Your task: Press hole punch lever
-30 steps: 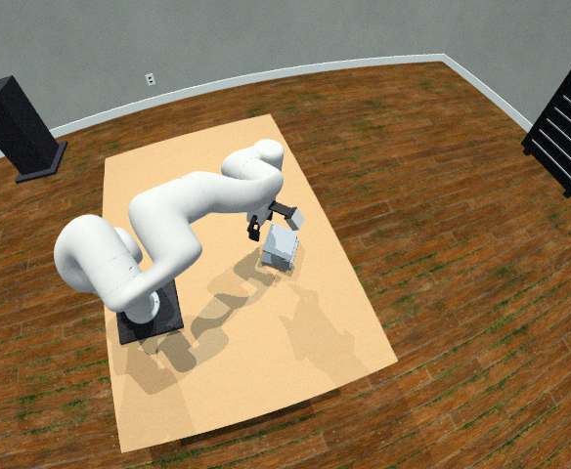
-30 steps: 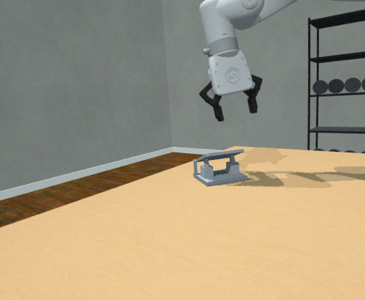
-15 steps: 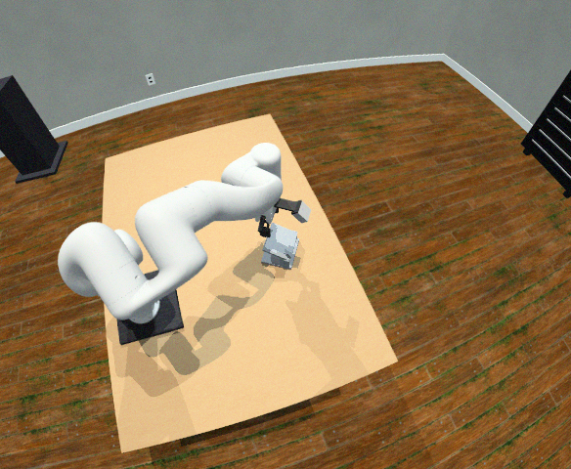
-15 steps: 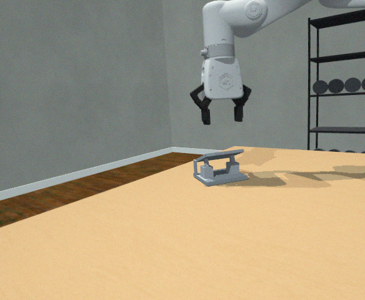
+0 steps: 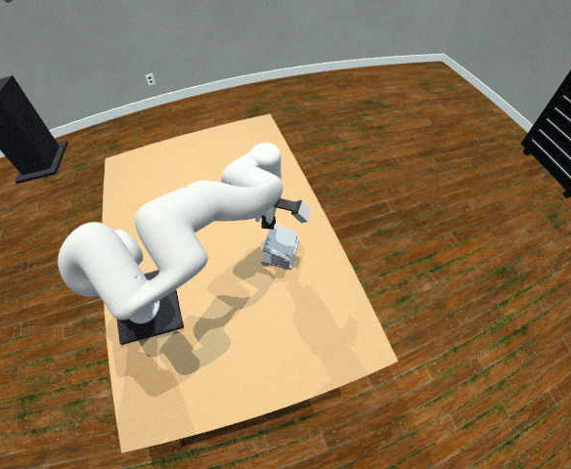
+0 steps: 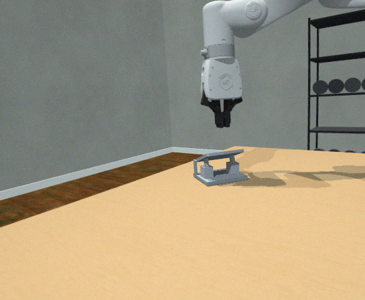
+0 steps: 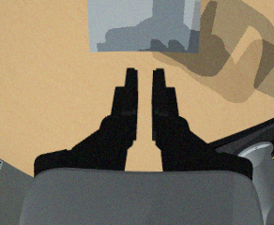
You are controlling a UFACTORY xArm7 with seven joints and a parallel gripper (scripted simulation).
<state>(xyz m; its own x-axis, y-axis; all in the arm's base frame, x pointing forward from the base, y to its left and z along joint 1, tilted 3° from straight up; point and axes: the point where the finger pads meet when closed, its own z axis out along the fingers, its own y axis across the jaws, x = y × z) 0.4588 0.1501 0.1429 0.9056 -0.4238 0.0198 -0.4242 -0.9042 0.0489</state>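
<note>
The grey hole punch (image 5: 280,246) (image 6: 219,170) (image 7: 144,7) stands upright on the tan table (image 5: 255,348) (image 6: 176,242) (image 7: 38,88). Its flat lever (image 6: 221,155) is raised and slopes up toward the right in the exterior view. My gripper (image 5: 268,223) (image 6: 222,123) (image 7: 144,83) hangs in the air well above the punch, pointing straight down. Its black fingers are nearly together with only a thin gap and nothing between them. In the wrist view the punch lies just beyond the fingertips.
The arm's dark base plate (image 5: 167,320) sits on the table's left side. A black pedestal (image 5: 15,128) and a black drawer cabinet (image 5: 569,126) stand on the wooden floor away from the table. A black shelf rack (image 6: 344,84) stands behind the table.
</note>
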